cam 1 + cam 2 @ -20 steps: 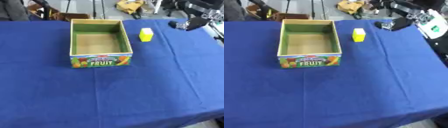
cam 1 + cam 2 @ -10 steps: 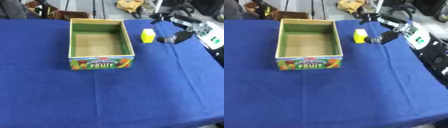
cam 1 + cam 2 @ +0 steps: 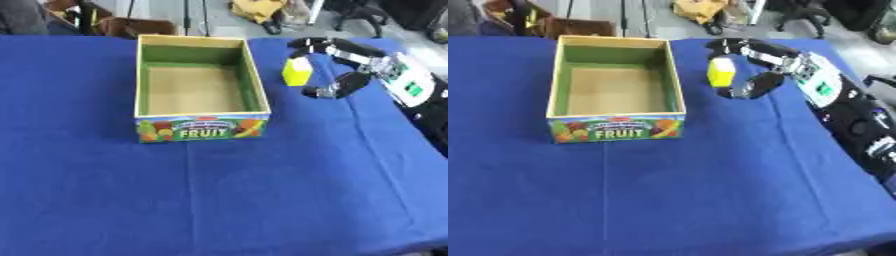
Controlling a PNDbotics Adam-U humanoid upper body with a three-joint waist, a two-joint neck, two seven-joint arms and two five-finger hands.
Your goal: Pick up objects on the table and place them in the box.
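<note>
A small yellow block (image 3: 297,72) stands on the blue tablecloth just right of the box (image 3: 198,127), a cardboard tray with green inner walls and a "FRUIT" label on its front. The box holds nothing. My right hand (image 3: 765,67) reaches in from the right, open, with its fingers (image 3: 726,44) arched behind the block and its thumb (image 3: 750,88) in front and to the right, bracketing the block. I cannot tell whether it touches the block. My left hand shows in neither view.
The blue table (image 3: 219,200) stretches wide in front of the box. Behind the far edge lie a brown cardboard box (image 3: 131,26), a yellow item (image 3: 258,10) and stands on the floor.
My right arm has swung in from the far right toward the yellow block, and the hand now brackets it. The block and box have stayed put.
</note>
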